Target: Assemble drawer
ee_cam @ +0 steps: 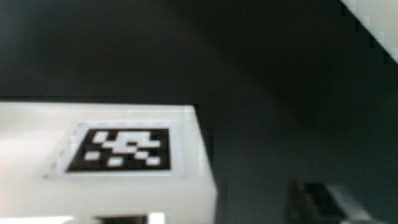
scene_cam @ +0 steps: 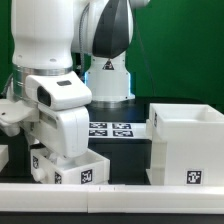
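White drawer part [ee_cam: 32,130], black-and-white tag [ee_cam: 125,150] on it, dark table [ee_cam: 196,50] beyond

Arm [scene_cam: 45,40] bent — end effector [scene_cam: 66,152] down.

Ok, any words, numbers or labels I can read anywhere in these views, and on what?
No words or numbers can be read in either view.
Only a triangular label on the robot's base, and black-and-white square tags, which are pattern codes, not text: on the housing, the small tray and the marker board.

Exterior evenly bright and sharp; wrist view dim, blurred.
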### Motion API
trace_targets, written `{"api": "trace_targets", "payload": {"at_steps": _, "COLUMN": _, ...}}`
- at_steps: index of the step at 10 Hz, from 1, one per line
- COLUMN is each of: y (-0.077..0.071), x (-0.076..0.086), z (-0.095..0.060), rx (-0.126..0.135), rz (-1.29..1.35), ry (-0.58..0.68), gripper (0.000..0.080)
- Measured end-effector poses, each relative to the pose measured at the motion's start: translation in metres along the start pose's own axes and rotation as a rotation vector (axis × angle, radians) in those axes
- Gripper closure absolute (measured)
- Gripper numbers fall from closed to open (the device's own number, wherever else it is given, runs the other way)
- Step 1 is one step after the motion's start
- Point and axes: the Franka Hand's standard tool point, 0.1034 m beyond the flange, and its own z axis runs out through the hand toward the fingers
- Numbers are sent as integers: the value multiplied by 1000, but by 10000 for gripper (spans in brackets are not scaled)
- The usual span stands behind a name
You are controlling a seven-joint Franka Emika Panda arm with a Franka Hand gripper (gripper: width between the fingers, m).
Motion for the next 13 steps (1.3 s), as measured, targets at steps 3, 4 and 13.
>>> {"api": "trace_targets", "payload": {"at_steps": 3, "y": -1, "x": -1, "z": 0, "rx": 0, "rz": 2, "ry": -1, "gripper": 735}}
{"api": "trace_targets", "payload": {"at_steps": 4, "y": -3, "x": 1, "z": -3, "rx": 9, "rz": 77, "ry": 9, "gripper": 756}}
{"api": "trace_targets", "payload": {"at_steps": 13, "y": 24, "x": 56, "z": -22, "rx": 142, "rz": 555, "ry": 69, "gripper": 759}}
